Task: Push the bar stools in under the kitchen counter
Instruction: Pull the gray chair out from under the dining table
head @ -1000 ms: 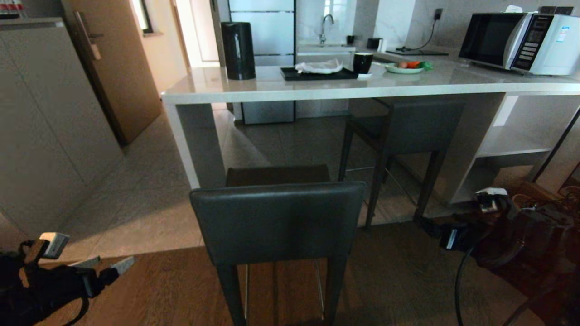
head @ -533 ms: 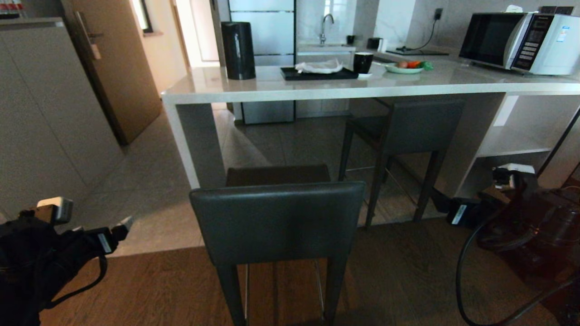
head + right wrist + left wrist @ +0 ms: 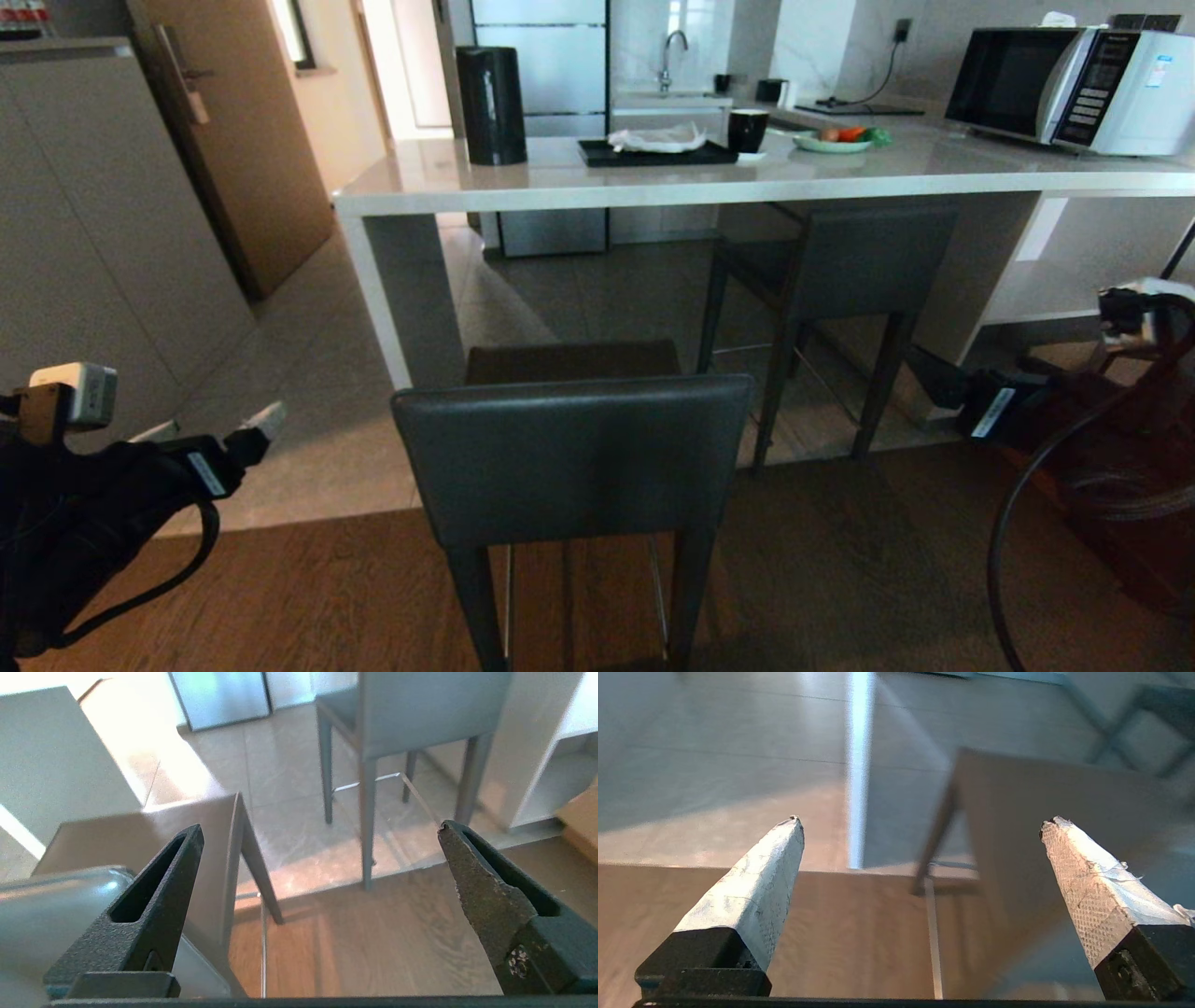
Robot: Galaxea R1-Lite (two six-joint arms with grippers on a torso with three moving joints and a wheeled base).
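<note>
Both arms risen since a second ago: left gripper [image 3: 210, 431] and right gripper [image 3: 924, 369] flank near bar stool [image 3: 571, 457], fingers spread, empty. Stool short of kitchen counter [image 3: 653, 182] (far stool [image 3: 845, 261] already tucked). No push under way.

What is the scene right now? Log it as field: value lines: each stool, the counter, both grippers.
near stool: out on the wood floor, clear of the counter, backrest toward the camera
far stool: seat tucked under the counter
kitchen counter: holds a black tray, cup, plate, microwave
left gripper: open, empty, in the air left of the near stool
right gripper: open, empty, right of the near stool
contact with stools: none
</note>
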